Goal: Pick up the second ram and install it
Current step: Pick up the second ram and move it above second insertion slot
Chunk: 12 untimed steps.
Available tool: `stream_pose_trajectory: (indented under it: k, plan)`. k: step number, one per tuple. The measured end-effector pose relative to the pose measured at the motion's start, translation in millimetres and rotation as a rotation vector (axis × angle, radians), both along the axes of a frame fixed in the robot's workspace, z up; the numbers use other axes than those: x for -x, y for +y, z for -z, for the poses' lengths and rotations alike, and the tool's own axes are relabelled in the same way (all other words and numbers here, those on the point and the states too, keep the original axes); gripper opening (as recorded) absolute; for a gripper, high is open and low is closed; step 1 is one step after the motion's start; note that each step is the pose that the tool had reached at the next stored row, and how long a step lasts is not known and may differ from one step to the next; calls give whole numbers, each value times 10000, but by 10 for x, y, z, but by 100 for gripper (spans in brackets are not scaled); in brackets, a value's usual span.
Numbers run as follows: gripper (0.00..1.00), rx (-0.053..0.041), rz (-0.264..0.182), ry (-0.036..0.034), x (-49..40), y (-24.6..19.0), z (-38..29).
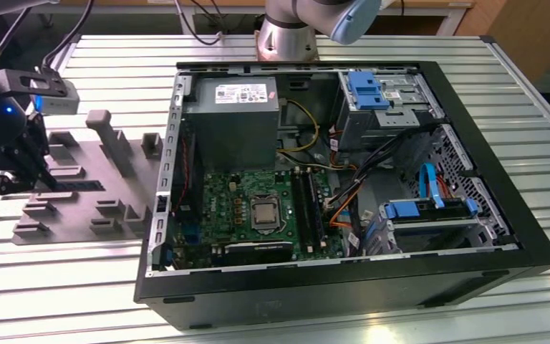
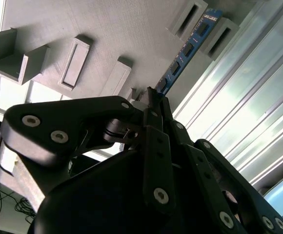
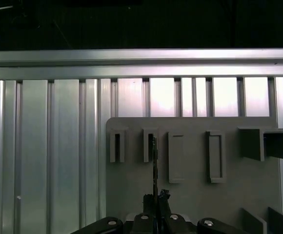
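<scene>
The second ram [image 2: 190, 46] is a thin blue-green stick held on edge above the grey fixture plate [image 2: 131, 29], its far end seen between two raised blocks. In the first wrist view the ram [image 3: 154, 163] appears edge-on, running from over a slot to my fingertips. My gripper [image 2: 151, 100] [image 3: 156, 197] is shut on the near end of the stick. In the exterior view the gripper [image 1: 36, 178] hangs over the fixture plate [image 1: 103, 193] at that view's left, well apart from the open computer case.
The open computer case [image 1: 504, 236] lies on the slatted metal table [image 1: 65, 287]. Its green motherboard [image 1: 246, 193] has long black slots [image 1: 306, 208]. A grey power supply [image 1: 232, 122], loose cables and blue drive-bay clips [image 1: 366, 89] crowd the case.
</scene>
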<state>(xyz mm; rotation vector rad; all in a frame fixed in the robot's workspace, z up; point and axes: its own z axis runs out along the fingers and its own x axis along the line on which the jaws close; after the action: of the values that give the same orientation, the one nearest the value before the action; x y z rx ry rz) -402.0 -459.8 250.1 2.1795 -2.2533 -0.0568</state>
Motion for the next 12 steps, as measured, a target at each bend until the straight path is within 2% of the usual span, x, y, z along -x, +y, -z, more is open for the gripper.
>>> stream_pose_trajectory:
  k: [12]
  plan:
    - [14,0,0,0,0,0,-24]
